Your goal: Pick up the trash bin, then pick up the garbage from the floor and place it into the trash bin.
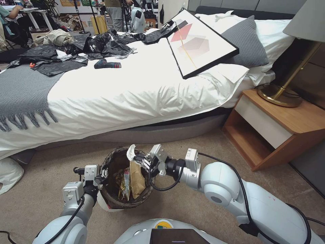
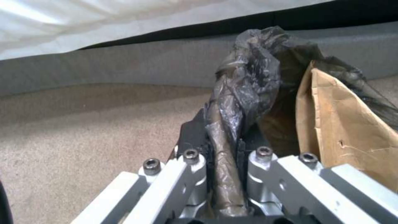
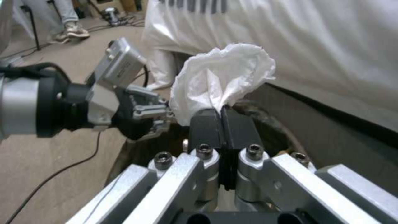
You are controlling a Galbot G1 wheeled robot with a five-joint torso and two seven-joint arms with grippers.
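The trash bin (image 1: pixel 110 195), white with a dark liner folded over its rim, hangs tilted just above the carpet in front of me. My left gripper (image 1: pixel 103 174) is shut on the near-left rim; the left wrist view shows its black pads (image 2: pixel 195 137) pinching the liner (image 2: pixel 248 81). A brown paper bag (image 1: pixel 137 181) and a yellow snack wrapper (image 1: pixel 125 184) stand inside the bin, the bag (image 2: pixel 344 124) close beside the right gripper. My right gripper (image 1: pixel 140 158) is over the bin's far rim, shut on a crumpled white tissue (image 3: pixel 222 77) that sticks up above the opening (image 1: pixel 131 151).
The bed (image 1: pixel 135 91) runs across just behind the bin, carrying a framed picture (image 1: pixel 199 42), black plastic bags (image 1: pixel 67 54) and a drill (image 1: pixel 107 64). At the right a wooden nightstand (image 1: pixel 277 128) bears a brass lamp (image 1: pixel 281 93). A white bag (image 1: pixel 8 173) lies on the floor, left.
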